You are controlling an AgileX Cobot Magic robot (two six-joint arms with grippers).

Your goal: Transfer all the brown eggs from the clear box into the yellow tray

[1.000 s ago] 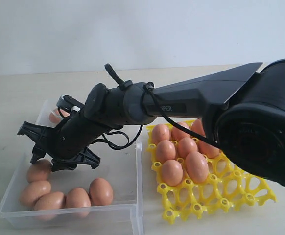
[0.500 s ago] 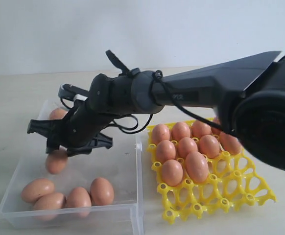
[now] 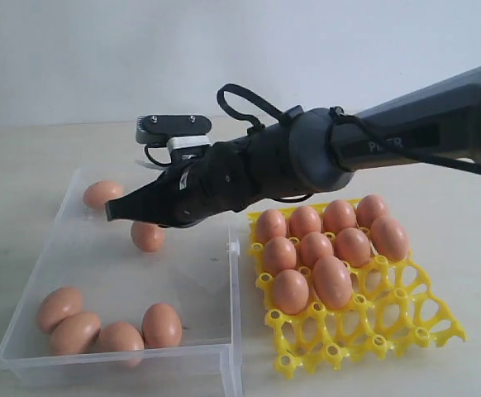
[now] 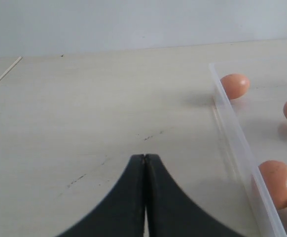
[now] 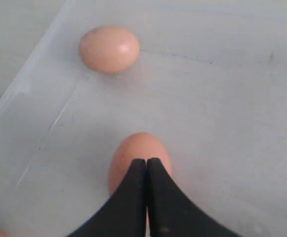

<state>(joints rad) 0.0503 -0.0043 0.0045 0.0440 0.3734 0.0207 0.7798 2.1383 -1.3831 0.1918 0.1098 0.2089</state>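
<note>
Over the bare table (image 4: 74,108), just outside the left wall of the clear box (image 3: 116,370), the left claw (image 4: 144,157) hangs with its fingers pressed together, holding nothing. Six brown eggs (image 3: 75,332) lie inside the box. One sits in the far left corner, four are bunched along the near wall, and a lone egg (image 3: 147,236) lies mid-floor. The right claw (image 3: 111,212) is closed and empty just above that lone egg. Further right, the yellow tray (image 3: 373,318) holds ten eggs, filling its two far rows and two cups of the third.

Bright, even light; soft shadows; wrist views slightly blurry, no glare.
</note>
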